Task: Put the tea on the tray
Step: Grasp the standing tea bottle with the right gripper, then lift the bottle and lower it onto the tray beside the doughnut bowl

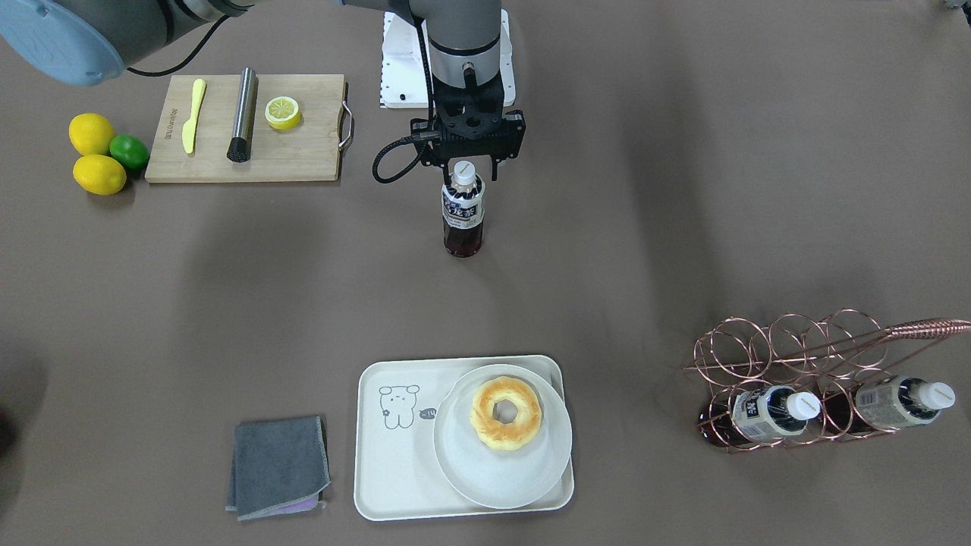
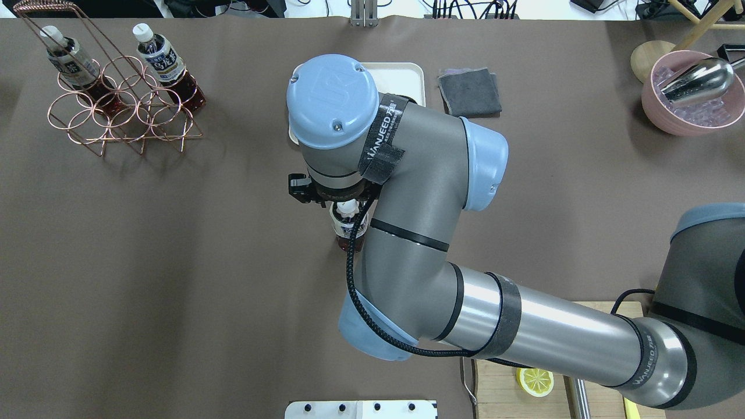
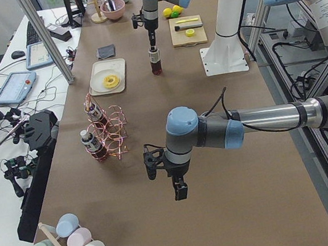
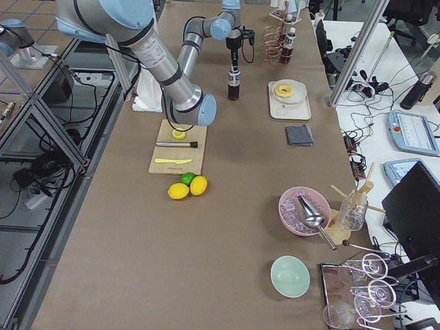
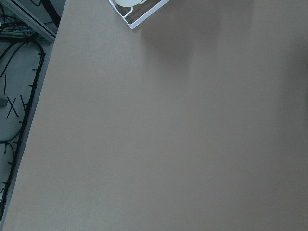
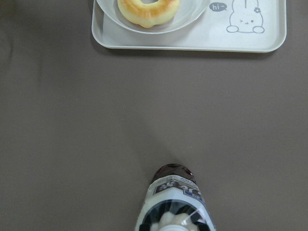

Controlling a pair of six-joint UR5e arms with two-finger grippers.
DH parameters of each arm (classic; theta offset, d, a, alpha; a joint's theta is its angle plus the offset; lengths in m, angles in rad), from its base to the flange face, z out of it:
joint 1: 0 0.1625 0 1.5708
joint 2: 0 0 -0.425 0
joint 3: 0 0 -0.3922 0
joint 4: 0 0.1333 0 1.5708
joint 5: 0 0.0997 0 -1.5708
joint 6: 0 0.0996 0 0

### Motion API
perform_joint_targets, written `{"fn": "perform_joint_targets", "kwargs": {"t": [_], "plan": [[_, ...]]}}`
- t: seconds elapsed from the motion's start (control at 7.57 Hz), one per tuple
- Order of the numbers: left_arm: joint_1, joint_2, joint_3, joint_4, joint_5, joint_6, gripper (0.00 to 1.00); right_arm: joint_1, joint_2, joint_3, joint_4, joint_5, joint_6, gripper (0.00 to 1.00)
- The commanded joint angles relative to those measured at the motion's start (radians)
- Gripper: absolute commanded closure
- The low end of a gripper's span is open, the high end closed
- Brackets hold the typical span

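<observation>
Far left in the front view: skipping the cutting board [image 1: 303, 155]. Mid-table: seeing the tea [image 1: 463, 216] standing upright on its base, long axis vertical, white cap pointing straight up at the right gripper [image 1: 470, 173]. Reading the jaws as spread, straddling the cap with bare table [image 1: 645, 250] showing either side; not clamping yet. Locating it well apart from the tray [image 1: 379, 485], robot-side. Noting plate [image 1: 493, 479] and doughnut [image 1: 506, 413] filling the tray's view-right half, bear end bare. Judging the step as setting up the pick. Needing next: closing on the cap, lifting straight up, carrying toward the bear end, keeping the axis vertical, setting down clear of the plate rim. Far right: leaving alone the two look-alike bottles [image 1: 762, 413] lying in the wire rack [image 1: 796, 341]. Seeing the left gripper [image 3: 179, 189] only in the side view, over bare table; unable to tell its jaw state.
</observation>
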Motion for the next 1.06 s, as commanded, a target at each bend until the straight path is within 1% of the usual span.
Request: {"fn": "perform_joint_targets", "kwargs": {"t": [0.0, 0.13, 0.26, 0.4, 0.53, 0.66, 0.79, 0.93], "plan": [[-0.003, 0.000, -0.003, 0.000, 0.000, -0.001, 0.02, -0.002, -0.001, 0.011, 0.000, 0.004, 0.005, 1.00], [-0.003, -0.002, 0.001, 0.000, 0.000, 0.001, 0.02, -0.002, 0.005, 0.018, 0.000, 0.009, 0.004, 1.00], [-0.003, -0.003, 0.005, 0.000, 0.000, -0.001, 0.02, 0.024, 0.012, 0.034, -0.006, 0.024, -0.002, 1.00], [-0.003, -0.005, 0.003, 0.000, 0.002, -0.001, 0.02, 0.068, 0.017, 0.032, -0.006, 0.079, -0.013, 1.00], [-0.003, -0.011, 0.003, 0.006, 0.002, -0.001, 0.02, 0.117, 0.031, 0.020, -0.009, 0.115, -0.034, 1.00], [-0.003, -0.030, 0.001, 0.035, 0.002, -0.001, 0.02, 0.174, 0.041, -0.010, -0.009, 0.161, -0.091, 1.00], [-0.003, -0.046, -0.002, 0.057, 0.002, -0.001, 0.02, 0.250, 0.083, -0.081, -0.007, 0.231, -0.146, 1.00], [-0.003, -0.060, 0.001, 0.065, 0.002, -0.001, 0.02, 0.312, 0.151, -0.192, -0.007, 0.283, -0.190, 1.00]]}}
